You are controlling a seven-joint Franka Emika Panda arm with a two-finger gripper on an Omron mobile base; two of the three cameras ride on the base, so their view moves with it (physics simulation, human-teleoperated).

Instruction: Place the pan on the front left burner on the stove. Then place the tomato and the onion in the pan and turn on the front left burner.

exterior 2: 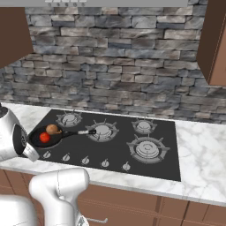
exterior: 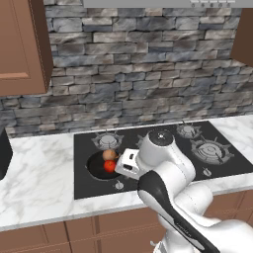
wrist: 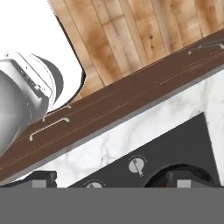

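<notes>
knob: silver knob [wrist: 137, 165] sits right ahead of my fingertips in the hand view, on the front strip of the stove [exterior 2: 167, 150].
pincer: my gripper [wrist: 109, 181] hangs low over the stove's front edge, jaws spread with a clear gap between the two dark tips, holding nothing.
pan: the pan [exterior 2: 37, 140] rests over the front left burner (ring itself hidden under it), handle [exterior 2: 81, 132] pointing right toward the middle burner.
tomato: the tomato [exterior 2: 44, 137] lies inside the pan, front side.
onion: the onion [exterior 2: 53, 129] lies inside the pan too, just behind the tomato, about touching it.
step: i judge only the burner knob is left to turn.
risk, wrong knob: five knobs stand in one row [exterior 2: 85, 160]; closing on a neighbour would light another burner.
risk, slip: the knob is small and smooth, so an off-centre pinch could spin free without turning it.
risk, bump: my wrist hangs near the pan rim; swinging wide could shove it off the burner.
</notes>
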